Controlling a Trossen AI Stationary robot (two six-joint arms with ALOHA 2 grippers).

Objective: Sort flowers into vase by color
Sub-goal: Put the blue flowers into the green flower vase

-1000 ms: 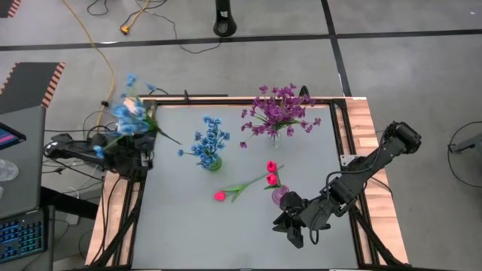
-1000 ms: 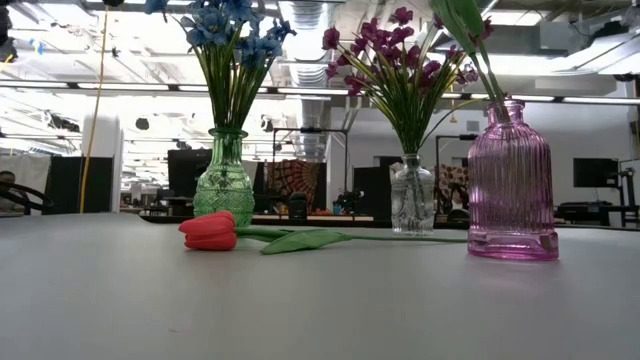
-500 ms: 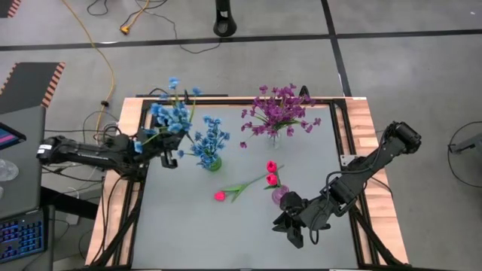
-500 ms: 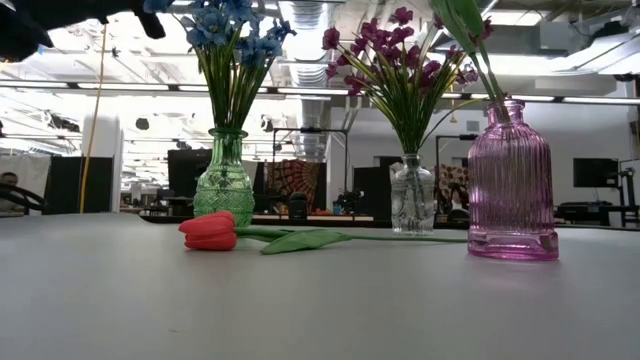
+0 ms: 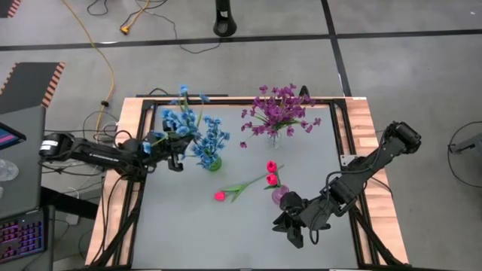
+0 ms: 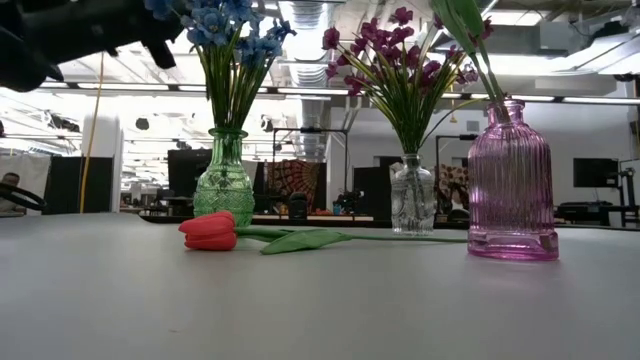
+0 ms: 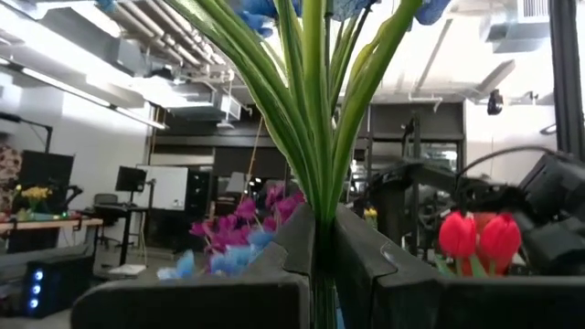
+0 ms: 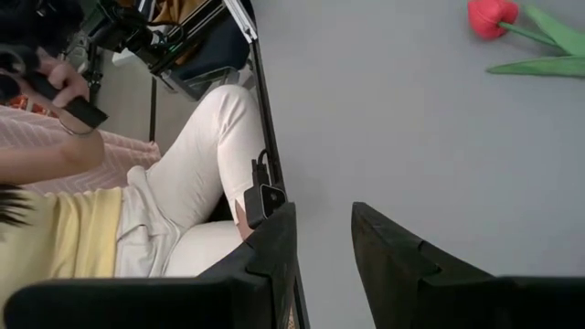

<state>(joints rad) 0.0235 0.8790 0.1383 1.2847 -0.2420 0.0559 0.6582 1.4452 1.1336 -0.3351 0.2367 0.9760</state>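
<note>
My left gripper (image 5: 174, 156) is shut on a blue flower sprig (image 5: 179, 119), just left of the green vase (image 5: 213, 162) that holds more blue flowers (image 6: 232, 30). Purple flowers (image 5: 276, 111) stand in a clear vase (image 6: 412, 195). Two red tulips (image 5: 271, 172) stand in the pink vase (image 6: 512, 185). Another red tulip (image 5: 220, 196) lies flat on the table, stem pointing right. My right gripper (image 5: 297, 230) is open near the table's near edge, right of centre, and touches nothing. My left gripper pinches the blue sprig's bunch of green stems (image 7: 317, 183) between its two fingers (image 7: 361, 260), coming in level from the table's left. The stems rise about upright out of the fingertips, and the sprig is lifted clear of the table.
Open grey table lies in front of the vases and around the lying tulip (image 6: 210, 230). A black frame and a wooden border (image 5: 364, 143) edge the table. A seated person's legs (image 8: 196, 174) show beyond the near edge in the right wrist view.
My left gripper has carried the blue sprig from over the table's left edge toward the right, up to the green vase, moving fast at first and then slowing. It has stayed shut on the stems. The right arm has kept still.
</note>
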